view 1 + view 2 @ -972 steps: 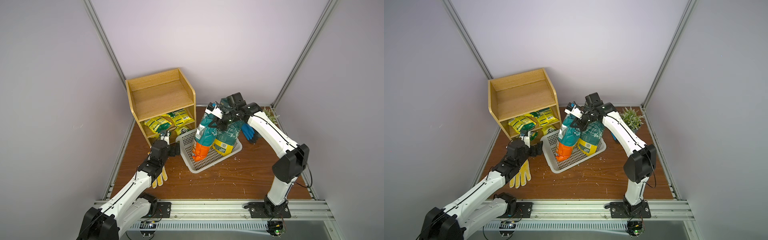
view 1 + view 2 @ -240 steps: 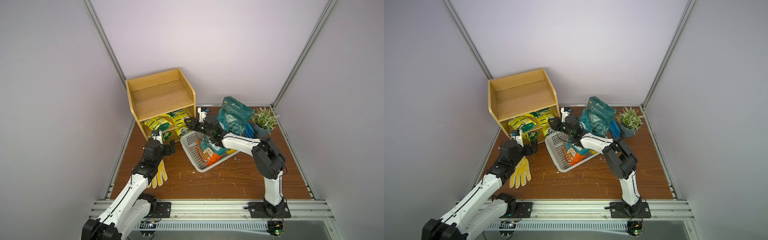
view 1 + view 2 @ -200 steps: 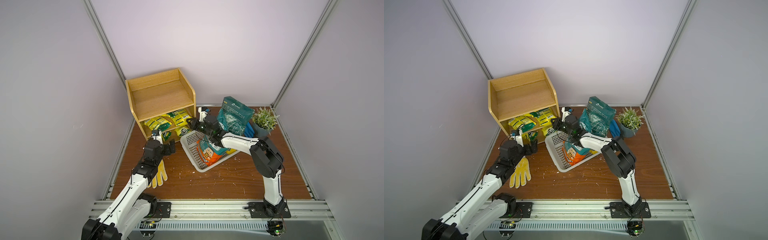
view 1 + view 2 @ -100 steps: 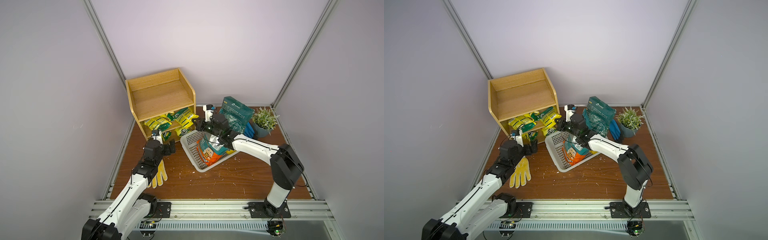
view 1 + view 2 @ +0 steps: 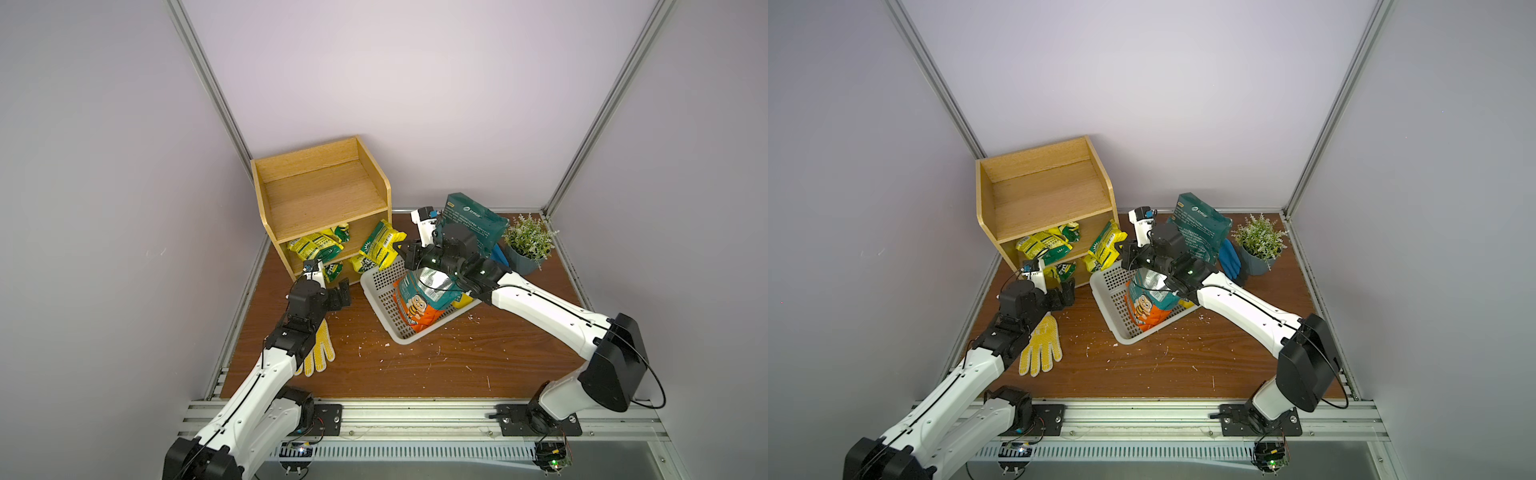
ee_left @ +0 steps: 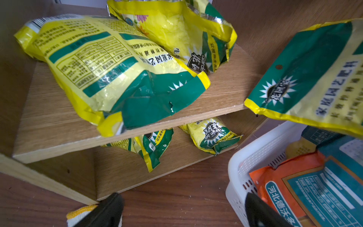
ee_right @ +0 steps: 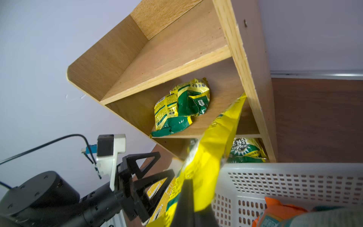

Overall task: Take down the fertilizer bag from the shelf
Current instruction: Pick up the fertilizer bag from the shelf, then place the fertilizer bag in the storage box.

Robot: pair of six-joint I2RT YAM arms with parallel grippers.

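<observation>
The right gripper (image 5: 404, 249) is clamped on one edge of a yellow and green fertilizer bag (image 5: 380, 248). The bag hangs in the air clear of the shelf (image 5: 320, 195), just in front of the right end of its middle tier. Directly beneath this gripper and its load is the far corner of the white basket (image 5: 400, 336). The basket holds an orange and teal bag (image 5: 417, 305) lying on its side, and a yellow pack (image 5: 462, 301) that the arm mostly hides. Beyond the gripper, on the middle tier, a flat bag (image 6: 110, 78) pokes over the board's front edge. It partly covers a crumpled bag (image 6: 176, 29) of the same yellow and green. On the bottom tier under them lie the bottom-tier bags (image 6: 212, 137), two of the same kind side by side. The left gripper (image 5: 338, 297) hovers low in front of that bottom tier, its jaws spread wide with nothing between them. The basket's wall is just to its right, and a yellow glove (image 5: 318, 353) lies flat on the table under its wrist. Behind the right arm a dark teal bag (image 5: 473, 224) stands upright. A blue glove (image 5: 498, 255) and a potted plant (image 5: 528, 245) are beside it.
</observation>
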